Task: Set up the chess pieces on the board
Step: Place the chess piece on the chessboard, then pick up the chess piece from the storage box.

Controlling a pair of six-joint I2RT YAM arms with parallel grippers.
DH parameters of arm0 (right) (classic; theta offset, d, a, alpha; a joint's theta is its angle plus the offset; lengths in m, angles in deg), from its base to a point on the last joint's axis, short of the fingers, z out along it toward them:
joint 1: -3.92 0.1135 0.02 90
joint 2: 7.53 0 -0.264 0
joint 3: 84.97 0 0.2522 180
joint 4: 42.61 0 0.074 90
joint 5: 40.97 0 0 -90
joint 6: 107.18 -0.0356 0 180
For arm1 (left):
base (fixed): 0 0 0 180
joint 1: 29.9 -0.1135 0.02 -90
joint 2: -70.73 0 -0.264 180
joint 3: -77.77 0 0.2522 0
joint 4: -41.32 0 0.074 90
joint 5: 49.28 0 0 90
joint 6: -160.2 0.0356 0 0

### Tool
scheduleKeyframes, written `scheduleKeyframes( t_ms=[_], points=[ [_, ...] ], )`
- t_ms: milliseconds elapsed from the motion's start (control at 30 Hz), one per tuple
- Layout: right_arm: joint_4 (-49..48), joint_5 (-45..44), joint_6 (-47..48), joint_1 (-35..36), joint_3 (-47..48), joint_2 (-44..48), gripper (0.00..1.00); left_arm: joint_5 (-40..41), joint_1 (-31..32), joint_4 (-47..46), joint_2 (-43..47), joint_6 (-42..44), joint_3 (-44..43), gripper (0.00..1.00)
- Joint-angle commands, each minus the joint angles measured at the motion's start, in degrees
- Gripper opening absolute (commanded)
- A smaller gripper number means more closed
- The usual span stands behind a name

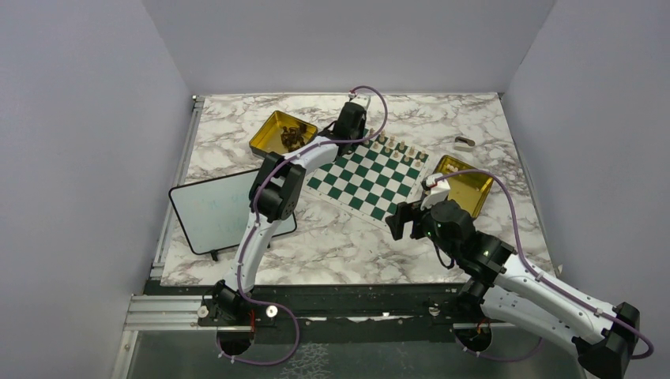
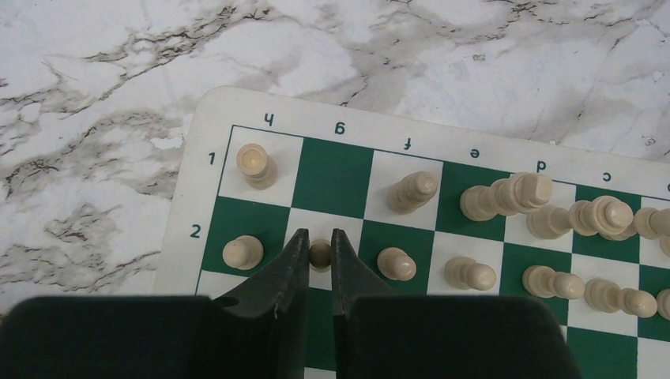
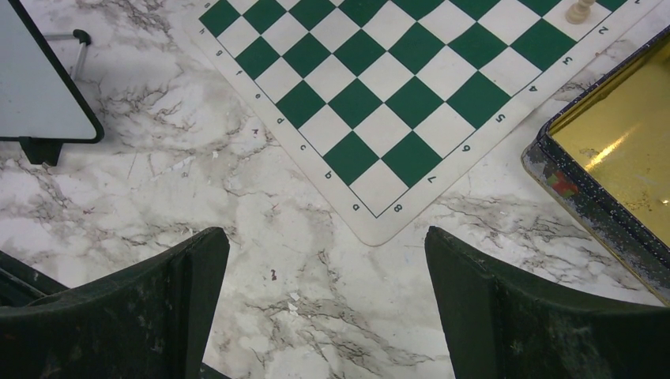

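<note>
As you are scanning from the left in the top view, a whiteboard (image 1: 225,209) is sitting near the edge of the marble table (image 1: 332,245). Just beyond it, a gold tin (image 1: 269,130) is holding a heap of dark chess pieces (image 1: 293,138).

Next, your left gripper (image 2: 319,235) is reaching over the far left corner of the board (image 1: 371,178). Its fingers (image 2: 294,260) are pressed close together, pinching a pale pawn (image 2: 320,254) between them. That pawn is sitting over the white square in file g, second rank. You cannot tell whether its base is fully resting on the mat.

Other pale pawns are standing just beside it, one on the left (image 2: 242,253) and one on the right (image 2: 396,264). Behind them a rook (image 2: 254,164) is occupying the corner, and the green square beside it is showing bare.

Further right, your right gripper (image 3: 324,237) is hanging over bare marble near the board's closest corner. Its fingers are spread wide and are gripping nothing. A second gold tin (image 1: 464,185) is lying just beyond the board's right side.

You are probably in the middle of seating this pawn. The pale ranks are looking nearly filled, while the dark ranks are not yet begun. The next move is likely calling for easing the fingers apart and rising straight up. A sideways drift could be tipping either neighbouring pawn.
</note>
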Motion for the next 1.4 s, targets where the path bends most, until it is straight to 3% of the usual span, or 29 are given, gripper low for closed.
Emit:
scheduleKeyframes(
  t_ms=[0,600,867,900,967,1000,1367],
  points=[
    [-0.30,-1.38,0.66,0.26,1.14,0.08,1.00,-0.98,0.16,-1.15,-1.33,-0.61,-1.77,0.18],
    [-3.39,-1.93,-2.80,0.26,-0.35,-0.98,1.00,-4.82,0.07,2.50,7.33,-2.61,-4.11,0.45],
    [-8.38,-1.34,-4.12,0.33,0.45,-4.32,1.00,-12.09,-1.41,9.61,15.74,-7.05,-1.77,0.56],
    [-8.95,-1.35,-4.39,0.32,0.85,-5.21,1.00,-12.97,-1.77,10.12,17.02,-7.88,-0.78,0.61],
    [-9.68,-0.94,-5.03,0.31,1.71,-7.05,1.00,-14.85,-2.54,10.45,20.02,-9.07,1.81,0.96],
    [-9.99,-0.78,-5.31,0.30,2.18,-7.96,1.00,-15.45,-2.82,10.41,21.57,-9.39,3.52,0.99],
    [-11.78,-6.47,-14.22,0.15,5.04,-14.63,1.00,-20.33,-5.73,14.85,42.82,-7.72,22.01,0.99]
  ],
)
